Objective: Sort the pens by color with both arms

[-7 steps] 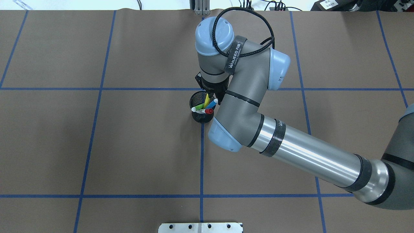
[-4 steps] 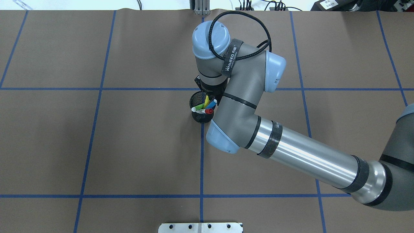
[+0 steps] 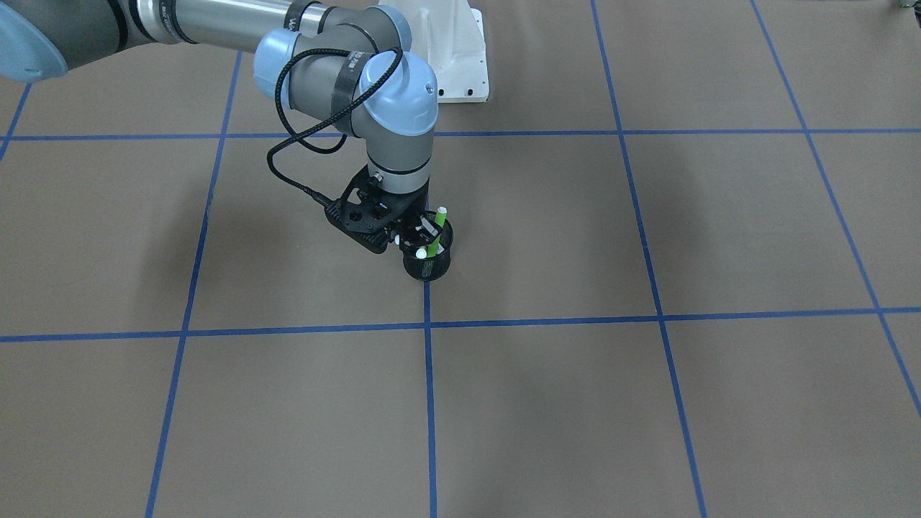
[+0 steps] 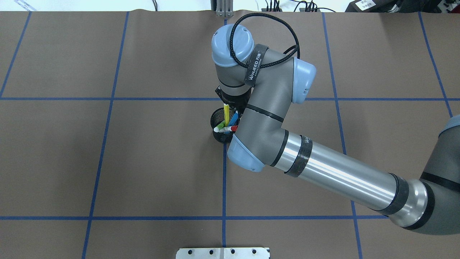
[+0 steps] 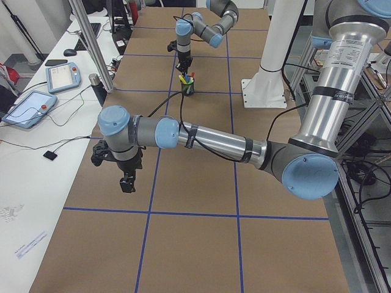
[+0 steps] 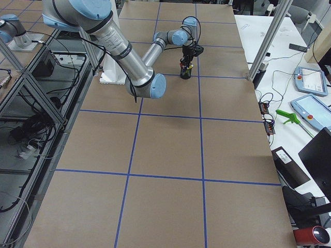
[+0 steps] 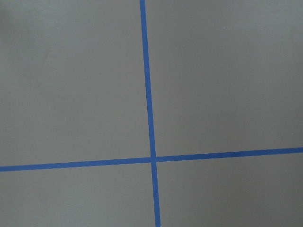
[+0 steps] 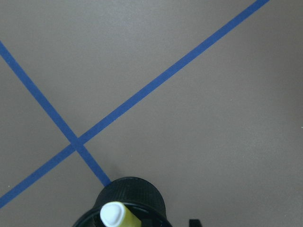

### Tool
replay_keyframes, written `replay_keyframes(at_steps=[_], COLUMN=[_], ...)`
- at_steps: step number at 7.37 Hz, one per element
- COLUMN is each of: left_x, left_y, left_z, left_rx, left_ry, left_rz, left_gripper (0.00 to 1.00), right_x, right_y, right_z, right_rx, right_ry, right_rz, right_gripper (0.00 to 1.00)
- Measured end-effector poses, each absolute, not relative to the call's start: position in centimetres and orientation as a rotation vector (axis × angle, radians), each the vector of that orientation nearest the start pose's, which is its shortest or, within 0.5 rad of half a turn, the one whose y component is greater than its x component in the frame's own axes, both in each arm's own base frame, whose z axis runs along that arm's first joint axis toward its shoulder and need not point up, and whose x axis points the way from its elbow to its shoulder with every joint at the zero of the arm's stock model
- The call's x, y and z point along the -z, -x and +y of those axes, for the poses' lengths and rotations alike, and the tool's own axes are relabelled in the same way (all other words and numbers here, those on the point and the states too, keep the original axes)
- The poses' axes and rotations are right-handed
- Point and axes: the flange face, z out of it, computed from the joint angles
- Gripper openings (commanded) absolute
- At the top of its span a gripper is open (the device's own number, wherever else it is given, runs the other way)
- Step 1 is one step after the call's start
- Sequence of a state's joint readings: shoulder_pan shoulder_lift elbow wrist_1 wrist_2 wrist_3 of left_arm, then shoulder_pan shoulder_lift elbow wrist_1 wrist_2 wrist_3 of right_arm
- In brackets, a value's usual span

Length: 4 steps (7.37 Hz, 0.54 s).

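Barely begun: all four pens (image 4: 219, 127) at the mesh cup (image 4: 215, 117), none sorted.
Right gripper (image 3: 421, 232) seems pinched on the yellow pen (image 4: 226, 112); left gripper (image 5: 126, 183), empty, cannot tell if open or closed.

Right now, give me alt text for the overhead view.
The right arm reaches from the lower right over a black cup at the table's centre. It holds a yellow pen, green pen, blue pen and red-capped pen.

light: bright, even | shadows: faint, soft on table (image 3: 151, 252) | glare: right arm (image 4: 334, 172) tube | focus: sharp
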<state>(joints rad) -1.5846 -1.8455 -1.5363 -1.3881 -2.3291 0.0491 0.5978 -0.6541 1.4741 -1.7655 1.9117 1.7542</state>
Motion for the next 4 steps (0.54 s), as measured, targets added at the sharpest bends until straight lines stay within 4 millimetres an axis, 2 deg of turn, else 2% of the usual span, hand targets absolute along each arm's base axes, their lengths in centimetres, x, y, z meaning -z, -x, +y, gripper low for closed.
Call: replay_keyframes(at_steps=[1, 2, 4], left_x=[-54.3, -53.1, -48.1], left_y=[7.3, 7.3, 7.2], left_z=[-60.0, -60.6, -63.0], left_rx=[-0.052, -0.045, -0.023], left_ry=[-0.072, -0.056, -0.029], left_rz=[0.757, 0.758, 0.762], left_gripper=[1.00, 1.00, 1.00], right_x=[-15.2, -15.2, -14.3], right_y=[55.6, 55.6, 55.4], right_z=[-49.9, -49.9, -50.0], right_rx=[-0.639, -0.637, -0.637], right_ry=[0.198, 0.197, 0.192], right_rz=[-0.687, -0.687, -0.700], right_gripper=[0.18, 0.18, 0.16])
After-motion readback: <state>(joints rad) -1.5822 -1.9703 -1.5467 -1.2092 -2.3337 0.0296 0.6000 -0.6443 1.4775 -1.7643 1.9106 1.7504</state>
